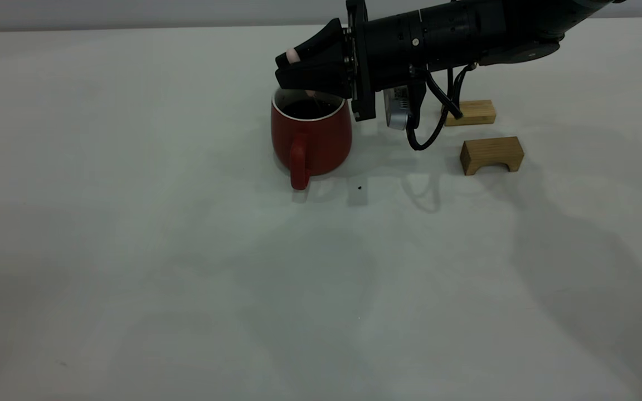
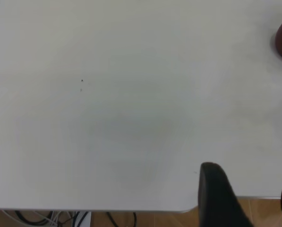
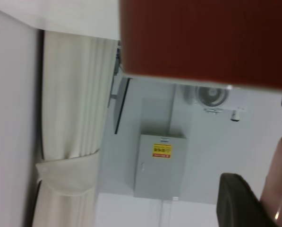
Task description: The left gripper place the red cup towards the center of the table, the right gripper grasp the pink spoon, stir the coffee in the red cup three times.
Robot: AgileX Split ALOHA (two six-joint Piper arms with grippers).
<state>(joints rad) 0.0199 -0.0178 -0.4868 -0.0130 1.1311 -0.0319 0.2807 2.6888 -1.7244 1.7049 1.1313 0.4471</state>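
- Pale grey desk (image 1: 131,250), exterior view: red cup (image 1: 311,136) stands far of centre, handle facing near, coffee (image 1: 307,108) inside.
- Right pincer (image 1: 293,72) hangs over the cup rim, closed on pink spoon (image 1: 294,54); spoon dips into the coffee.
- Two wooden blocks (image 1: 491,154) right of the cup.
- Left wrist view: left pincer (image 2: 247,198) over bare desk at its edge, holding nothing, fingers apart.
- Right wrist view: cup wall (image 3: 207,42) covers the top of the frame close up; curtain (image 3: 70,142) and grey cabinet (image 3: 159,165) behind.
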